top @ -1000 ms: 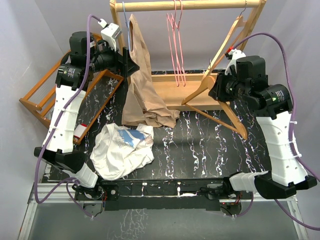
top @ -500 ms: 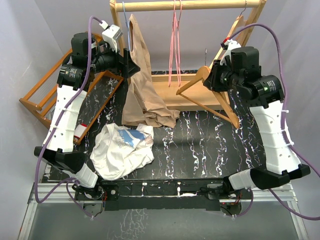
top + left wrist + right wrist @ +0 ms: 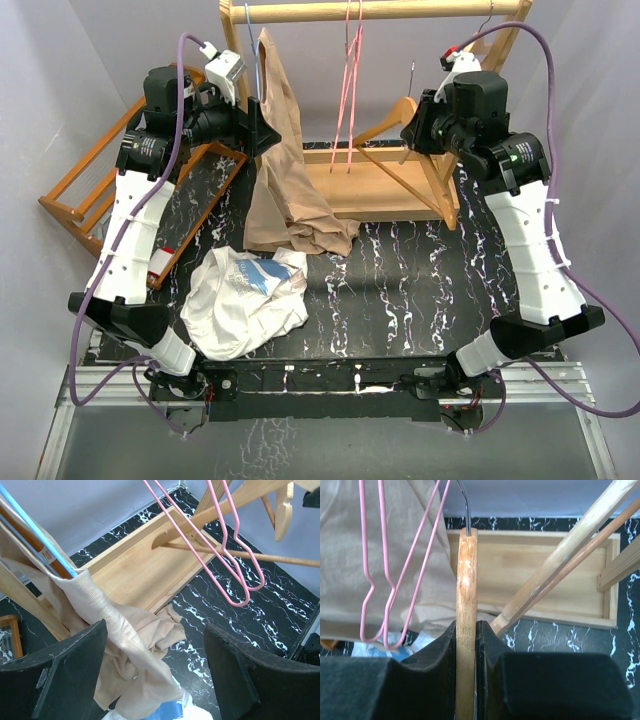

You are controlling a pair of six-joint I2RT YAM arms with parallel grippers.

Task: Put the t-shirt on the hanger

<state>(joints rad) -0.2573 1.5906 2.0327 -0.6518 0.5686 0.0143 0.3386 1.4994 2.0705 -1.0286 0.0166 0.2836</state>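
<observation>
The white t-shirt [image 3: 245,300] with a blue print lies crumpled on the black marbled table at front left; a bit of it shows in the left wrist view [image 3: 167,711]. Two pink wire hangers hang from the wooden rail and also show in the left wrist view [image 3: 235,565] and the right wrist view [image 3: 390,580]. My left gripper [image 3: 262,130] is open and empty [image 3: 155,630], held high beside the hanging beige garment [image 3: 285,190]. My right gripper [image 3: 425,125] is shut [image 3: 466,625] on a light-wood hanger [image 3: 400,150], raised just right of the pink hangers.
A wooden rail [image 3: 380,10] spans the back over a wooden base tray [image 3: 370,185]. The beige garment hangs on a blue hanger [image 3: 252,60]. A wooden frame [image 3: 90,190] leans at the left. A small red-and-white object [image 3: 163,262] lies beside the t-shirt.
My right arm has lifted the wooden hanger up and back toward the rail, closer to the pink hangers. The pink hangers have swung slightly. The left arm and t-shirt have not moved.
</observation>
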